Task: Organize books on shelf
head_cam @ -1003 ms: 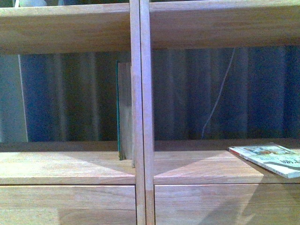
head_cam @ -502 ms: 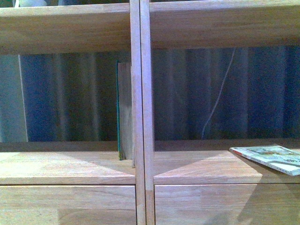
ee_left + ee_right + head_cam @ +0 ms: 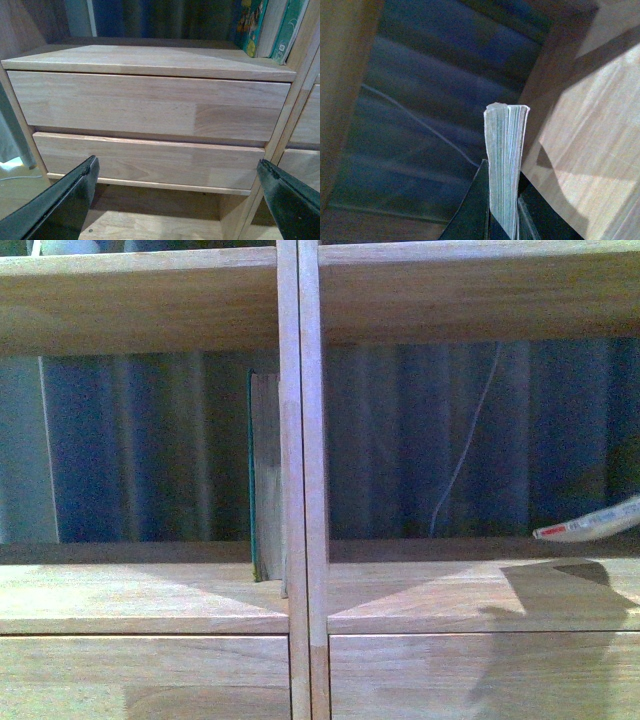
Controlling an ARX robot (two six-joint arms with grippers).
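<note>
The light wood shelf [image 3: 300,490] fills the front view. A tall teal-edged book [image 3: 262,480] stands upright in the left compartment against the central divider; it also shows in the left wrist view [image 3: 287,30] beside another colourful book. My right gripper [image 3: 502,220] is shut on the white paperback book [image 3: 504,165], seen edge-on. In the front view only its red-and-white spine [image 3: 590,525] shows at the far right, lifted above the right compartment's board. My left gripper [image 3: 177,200] is open and empty, low in front of the left drawers [image 3: 150,107].
A white cable [image 3: 465,450] hangs behind the open-backed right compartment against a dark blue curtain. The upper shelf board [image 3: 460,290] spans the top. A light wood board [image 3: 150,227] shows beneath the lowest drawer.
The paperback has risen off the right shelf board and tipped from lying flat toward its edge, now showing only its spine. The teal-edged book has not moved.
</note>
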